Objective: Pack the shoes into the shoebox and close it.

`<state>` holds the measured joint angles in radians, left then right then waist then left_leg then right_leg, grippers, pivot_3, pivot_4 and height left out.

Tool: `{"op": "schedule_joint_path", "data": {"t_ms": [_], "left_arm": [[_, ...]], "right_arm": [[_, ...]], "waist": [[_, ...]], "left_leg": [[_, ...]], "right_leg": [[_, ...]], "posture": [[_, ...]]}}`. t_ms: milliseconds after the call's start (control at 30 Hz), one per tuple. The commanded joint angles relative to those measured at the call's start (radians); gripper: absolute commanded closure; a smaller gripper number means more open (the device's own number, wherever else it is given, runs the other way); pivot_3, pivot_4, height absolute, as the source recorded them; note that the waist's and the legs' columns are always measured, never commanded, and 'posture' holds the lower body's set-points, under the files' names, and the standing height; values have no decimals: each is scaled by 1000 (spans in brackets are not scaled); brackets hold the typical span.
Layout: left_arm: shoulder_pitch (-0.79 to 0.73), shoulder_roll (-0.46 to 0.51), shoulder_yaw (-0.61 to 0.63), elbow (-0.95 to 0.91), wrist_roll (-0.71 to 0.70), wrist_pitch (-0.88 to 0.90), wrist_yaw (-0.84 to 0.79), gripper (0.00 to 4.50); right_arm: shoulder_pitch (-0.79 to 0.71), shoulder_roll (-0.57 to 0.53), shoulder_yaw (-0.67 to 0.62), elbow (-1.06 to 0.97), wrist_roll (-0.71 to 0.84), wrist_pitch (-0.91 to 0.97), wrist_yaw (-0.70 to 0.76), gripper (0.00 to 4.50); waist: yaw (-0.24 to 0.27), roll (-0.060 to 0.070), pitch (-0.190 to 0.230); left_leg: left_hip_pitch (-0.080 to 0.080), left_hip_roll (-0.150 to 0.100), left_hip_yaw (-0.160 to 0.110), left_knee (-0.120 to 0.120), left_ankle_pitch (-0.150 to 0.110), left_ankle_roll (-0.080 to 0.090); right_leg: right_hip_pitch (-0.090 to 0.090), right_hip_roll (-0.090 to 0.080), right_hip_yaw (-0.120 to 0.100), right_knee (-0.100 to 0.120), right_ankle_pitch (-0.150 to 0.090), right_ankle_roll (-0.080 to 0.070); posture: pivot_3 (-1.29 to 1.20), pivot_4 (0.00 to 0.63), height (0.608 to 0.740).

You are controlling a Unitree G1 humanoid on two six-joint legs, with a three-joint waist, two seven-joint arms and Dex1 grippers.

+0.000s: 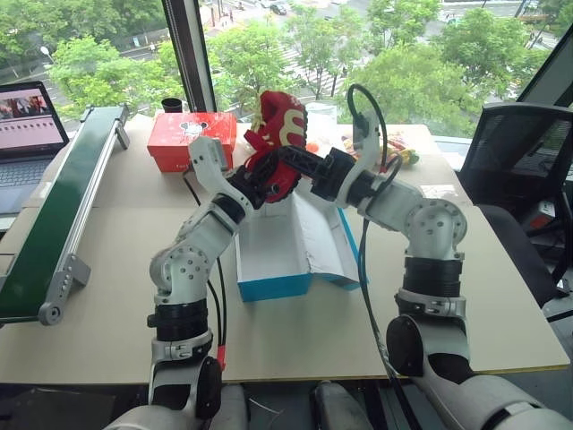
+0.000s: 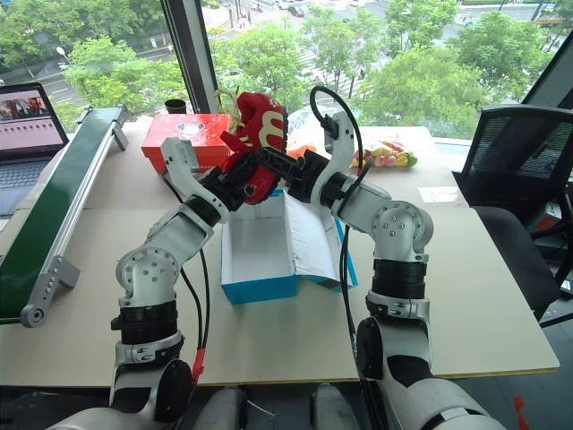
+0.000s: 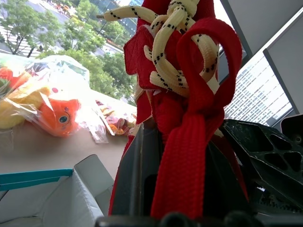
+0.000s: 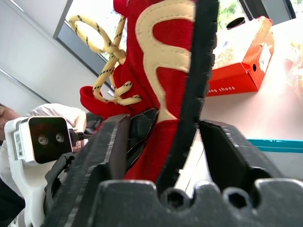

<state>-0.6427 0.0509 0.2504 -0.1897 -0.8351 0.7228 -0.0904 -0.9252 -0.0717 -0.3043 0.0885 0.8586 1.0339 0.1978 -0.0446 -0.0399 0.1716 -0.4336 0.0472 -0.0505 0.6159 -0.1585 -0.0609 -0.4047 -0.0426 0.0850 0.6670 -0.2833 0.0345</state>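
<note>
1. A small red fuzzy shoe point(image 1: 279, 134) with a cream-yellow curved marking, yellowish black-flecked laces and a black sole is raised in the air above the box, tilted steeply on end.
2. A bright blue rectangular cardboard shoebox point(image 1: 273, 288), white inside, sits open on the desk directly beneath the shoe, its hinged lid point(image 1: 327, 242) folded out toward the robot's right.

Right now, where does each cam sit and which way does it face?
Head stereo pair: looks forward and down at the table, open shoebox, both arms.
Left wrist: looks along the left gripper at shoe laces, toy bag.
Right wrist: looks along the right gripper at the shoe's side, red-orange box.
Shared: the red shoe.
</note>
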Motion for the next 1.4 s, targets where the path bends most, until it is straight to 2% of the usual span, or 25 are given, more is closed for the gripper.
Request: {"op": "schedule_joint_path", "data": {"t_ms": [33, 167, 267, 400, 567, 633, 867, 1267, 1333, 1400], "left_arm": [[10, 33, -6, -53, -24, 20, -16, 1674], [60, 180, 6, -76, 16, 70, -39, 289], [127, 283, -15, -90, 68, 76, -69, 289], [262, 489, -69, -150, 154, 78, -200, 289], [301, 612, -125, -179, 214, 53, -313, 289], [305, 627, -150, -217, 208, 54, -360, 289], [350, 597, -201, -323, 206, 76, -380, 289], [395, 563, -203, -366, 223, 86, -351, 289], [393, 561, -203, -365, 223, 89, -351, 256], [388, 559, -203, -362, 224, 90, -351, 256]], "right_arm": [[-48, 5, -4, -31, 17, -37, -3, 4123], [-59, 2, 35, -55, -22, -27, -39, 4124], [-60, -4, 79, -80, -57, -6, -72, 4124], [-40, -19, 226, -122, -181, 87, -174, 4124], [-10, -85, 372, -150, -280, 164, -163, 4124], [7, -118, 428, -152, -301, 218, -143, 4124], [26, -137, 468, -51, -390, 258, -130, 4124], [97, -83, 394, 29, -511, 295, -192, 4124], [96, -73, 382, 31, -526, 293, -204, 3131], [95, -65, 373, 30, -539, 291, -209, 2567]], "waist": [[-1, 0, 0], [-9, 1, 0], [-15, 1, 0], [-16, 1, 1], [-3, 2, 1], [3, 2, 1], [-3, 2, 1], [6, 2, 1], [6, 2, 1], [6, 2, 1]], "left_leg": [[0, 0, 0, 0, 0, 0], [0, 0, 0, 0, 0, 0], [0, 0, 0, -1, 0, 0], [0, 0, 0, -2, 0, 0], [0, 0, 0, -2, 0, 0], [-1, 0, 0, -2, 0, 0], [-1, 1, 0, -2, 0, 0], [-1, 1, 0, -1, 0, 0], [0, 1, 0, -1, 0, 0], [0, 1, 0, -1, 0, 0]], "right_leg": [[0, 0, 0, 0, 0, 0], [0, 0, 0, 0, 0, 0], [-1, 0, 0, 0, 0, 0], [-1, 0, 0, -1, 0, 0], [-2, 0, -1, -1, 0, 0], [-2, 0, 0, -2, 0, 0], [-2, 0, 0, -2, 0, 0], [0, 0, 0, -2, 0, 0], [0, 0, -1, -2, 0, 0], [0, 0, -1, -2, 0, 0]], "posture": [[0, 150, 734], [0, 150, 734], [0, 150, 734], [0, 150, 734], [0, 150, 734], [0, 150, 734], [0, 150, 734], [0, 150, 734], [0, 150, 734], [0, 150, 734]]}}
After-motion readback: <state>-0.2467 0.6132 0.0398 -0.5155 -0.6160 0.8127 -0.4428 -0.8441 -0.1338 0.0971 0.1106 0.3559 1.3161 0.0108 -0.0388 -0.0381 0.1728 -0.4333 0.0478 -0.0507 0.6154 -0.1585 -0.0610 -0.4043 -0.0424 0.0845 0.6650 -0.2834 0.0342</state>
